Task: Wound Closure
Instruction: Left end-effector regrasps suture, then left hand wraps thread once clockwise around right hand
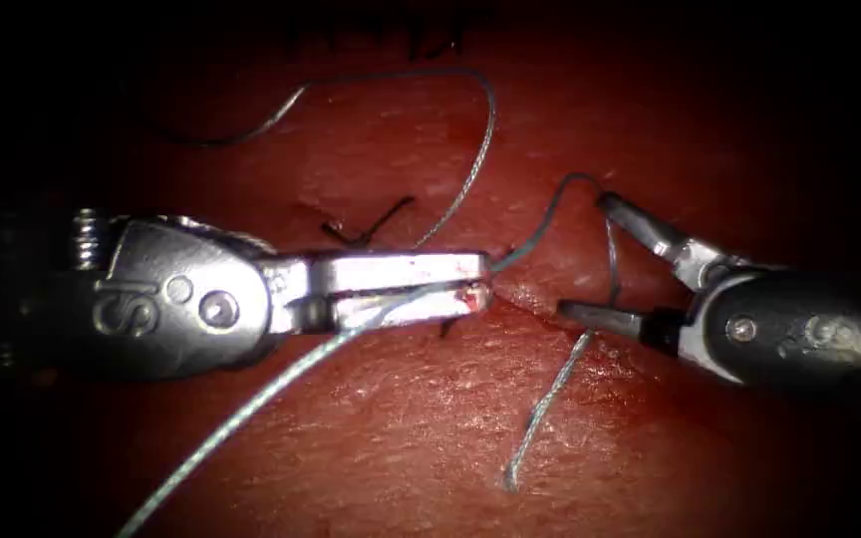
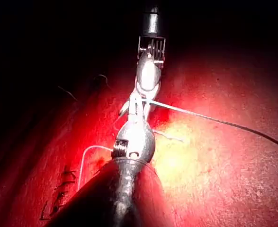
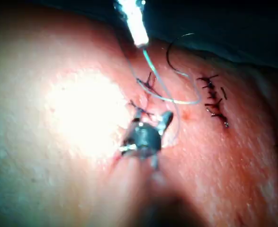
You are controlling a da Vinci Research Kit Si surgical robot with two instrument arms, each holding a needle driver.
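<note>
Two strands of pale blue-grey braided thread (image 1: pixel 251 408) cross the nearest stretch of the red, glistening tissue (image 1: pixel 371 458) in the endoscope view: one long run rising from the lower left to the left arm's silver needle driver (image 1: pixel 485 284), and a short loose tail (image 1: pixel 540 408) lying on the tissue below the right arm's tool. We see the left tool's jaws pressed together on the thread at the cut (image 1: pixel 530 299), with a smear of red fluid at their tip. The right arm's dark-bodied needle driver (image 1: pixel 580 259) holds its jaws wide apart around a vertical strand, touching nothing that we can confirm. In our judgement, a hard pull from the left tool could fray the thread at the jaw edge or tear it through the wound margin, and the open right jaws could snag the looping strand. Farther back, dark knotted stitches (image 1: pixel 366 229) sit left of the cut, and the thread arcs away into shadow. We cannot find the needle, nor tell where the far thread ends.
</note>
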